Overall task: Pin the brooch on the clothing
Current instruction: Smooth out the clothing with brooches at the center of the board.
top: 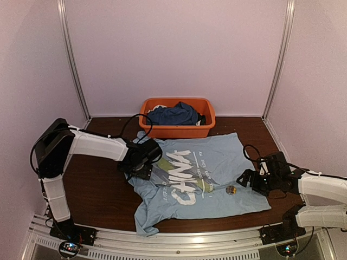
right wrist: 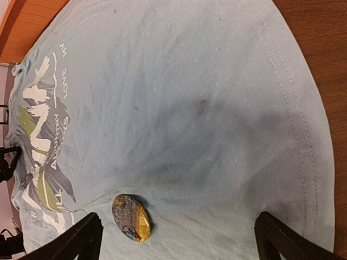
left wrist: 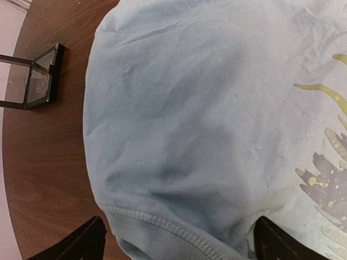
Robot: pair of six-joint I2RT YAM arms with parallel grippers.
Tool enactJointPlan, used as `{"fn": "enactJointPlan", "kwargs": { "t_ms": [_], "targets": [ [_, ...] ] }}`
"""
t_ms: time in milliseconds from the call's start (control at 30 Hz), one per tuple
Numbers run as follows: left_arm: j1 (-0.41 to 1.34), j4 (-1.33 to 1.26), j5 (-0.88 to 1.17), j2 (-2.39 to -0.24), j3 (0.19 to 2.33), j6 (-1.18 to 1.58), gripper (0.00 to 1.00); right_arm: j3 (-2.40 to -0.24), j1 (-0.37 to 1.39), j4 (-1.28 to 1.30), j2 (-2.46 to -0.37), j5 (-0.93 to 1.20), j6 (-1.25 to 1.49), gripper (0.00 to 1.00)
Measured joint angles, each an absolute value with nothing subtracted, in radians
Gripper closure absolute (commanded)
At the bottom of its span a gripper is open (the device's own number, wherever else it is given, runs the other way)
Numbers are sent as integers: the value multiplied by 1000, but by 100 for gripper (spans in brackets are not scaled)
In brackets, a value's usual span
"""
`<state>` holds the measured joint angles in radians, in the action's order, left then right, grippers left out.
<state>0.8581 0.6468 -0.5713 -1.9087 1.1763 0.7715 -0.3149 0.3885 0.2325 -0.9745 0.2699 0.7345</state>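
The light blue T-shirt [top: 200, 173] with the "CHINA" print lies flat on the brown table. The brooch [top: 231, 190], a small round gold and grey disc, rests on the shirt's lower right part; it shows close up in the right wrist view [right wrist: 131, 218]. My right gripper [top: 250, 180] is open, just right of the brooch, its fingertips [right wrist: 87, 235] wide apart above the cloth [right wrist: 190, 108]. My left gripper [top: 142, 162] is open over the shirt's left edge; its fingertips [left wrist: 81, 244] straddle the ribbed collar [left wrist: 162, 238], holding nothing.
An orange basket [top: 177, 129] with a dark blue garment [top: 172, 115] stands at the back behind the shirt. A small black square case [left wrist: 38, 81] lies open on the table left of the shirt. Pink walls close in three sides.
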Motion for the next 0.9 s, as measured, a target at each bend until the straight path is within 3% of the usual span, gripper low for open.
{"fn": "enactJointPlan", "kwargs": {
  "t_ms": [500, 733, 900],
  "targets": [
    [828, 687, -570, -1900, 1199, 711, 2, -348, 436, 318, -963, 197, 789, 0],
    [832, 703, -567, -1701, 1196, 679, 2, -512, 474, 383, -974, 147, 784, 0],
    [874, 691, -544, -1564, 1187, 665, 2, -625, 478, 352, -1109, 139, 751, 0]
  ]
}}
